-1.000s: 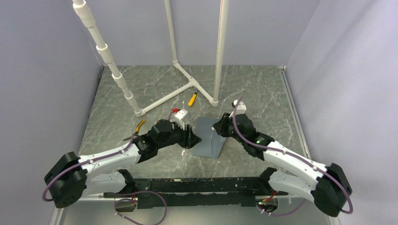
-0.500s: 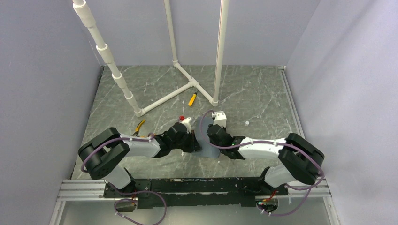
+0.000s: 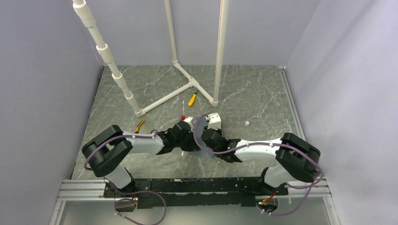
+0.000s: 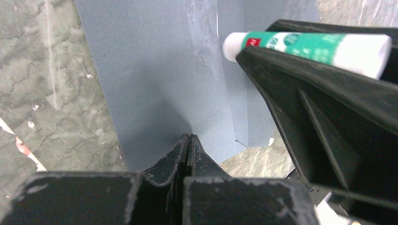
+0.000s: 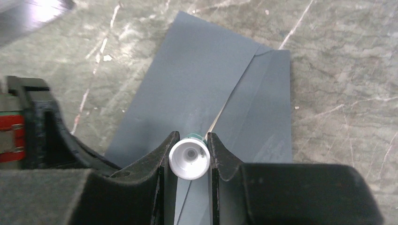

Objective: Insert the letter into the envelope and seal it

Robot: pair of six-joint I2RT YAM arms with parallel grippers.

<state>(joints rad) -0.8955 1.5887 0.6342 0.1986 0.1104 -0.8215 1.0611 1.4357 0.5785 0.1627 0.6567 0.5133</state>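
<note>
Over the envelope (image 5: 202,79), right gripper (image 5: 190,140) at 3 o'clock pinches a glue stick (image 4: 305,47); left gripper (image 4: 188,138) at 9 o'clock, jaws pressed together.

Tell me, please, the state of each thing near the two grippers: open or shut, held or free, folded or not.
envelope: flat on the table, flap open; not sealed.
glue stick: held over the envelope by the right gripper.
right gripper: shut on the glue stick.
left gripper: shut, tips at the envelope's edge.
letter: not in view.
</note>
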